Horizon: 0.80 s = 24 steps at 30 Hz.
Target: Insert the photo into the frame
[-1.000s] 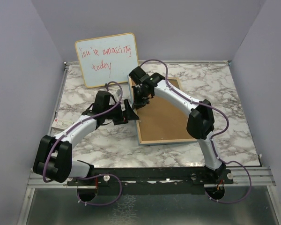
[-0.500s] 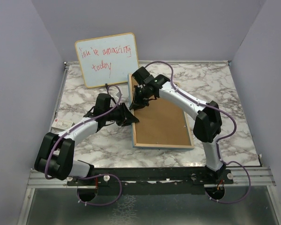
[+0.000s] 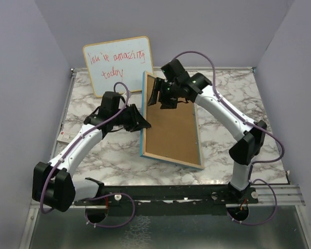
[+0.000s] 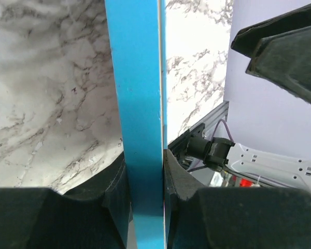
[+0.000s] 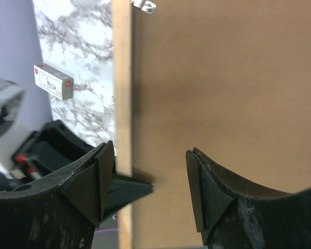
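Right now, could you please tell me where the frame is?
In the top view the frame is central, brown back up, in front of the whiteboard; the left gripper pinches its blue left edge, the right gripper is open at its far end.

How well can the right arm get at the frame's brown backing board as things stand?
Probably yes: the right gripper faces the backing board close up, jaws open, with nothing between them. The left gripper clamps the frame only by its blue edge.
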Each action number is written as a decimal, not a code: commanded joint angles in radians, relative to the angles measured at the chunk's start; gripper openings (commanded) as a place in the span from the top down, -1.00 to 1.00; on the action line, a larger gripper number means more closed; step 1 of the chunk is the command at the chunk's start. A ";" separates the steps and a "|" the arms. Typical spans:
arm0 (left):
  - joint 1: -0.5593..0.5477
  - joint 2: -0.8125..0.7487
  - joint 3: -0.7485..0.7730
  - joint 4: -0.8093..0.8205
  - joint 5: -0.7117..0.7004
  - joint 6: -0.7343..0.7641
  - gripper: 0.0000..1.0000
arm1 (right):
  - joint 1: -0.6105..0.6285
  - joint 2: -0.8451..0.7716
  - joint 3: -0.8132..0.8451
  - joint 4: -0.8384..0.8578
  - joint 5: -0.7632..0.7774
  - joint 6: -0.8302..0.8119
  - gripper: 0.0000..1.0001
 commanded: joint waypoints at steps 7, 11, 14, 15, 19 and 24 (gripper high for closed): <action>0.002 0.090 0.572 -0.509 -0.296 0.379 1.00 | -0.063 -0.177 0.074 -0.105 0.159 -0.064 -0.45; 0.000 0.129 0.701 -0.569 -0.357 0.458 1.00 | -0.064 -0.173 0.120 -0.101 0.158 -0.049 -0.50; -0.008 0.168 0.792 -0.623 -0.425 0.513 1.00 | -0.064 -0.160 0.171 -0.102 0.149 -0.035 -0.51; -0.015 0.182 0.826 -0.645 -0.460 0.532 1.00 | -0.064 -0.154 0.188 -0.105 0.150 -0.030 -0.52; -0.056 0.230 0.952 -0.694 -0.541 0.589 1.00 | -0.065 -0.123 0.239 -0.108 0.150 0.008 -0.51; -0.115 0.267 1.069 -0.691 -0.574 0.637 1.00 | -0.076 -0.081 0.274 -0.108 0.129 0.077 -0.53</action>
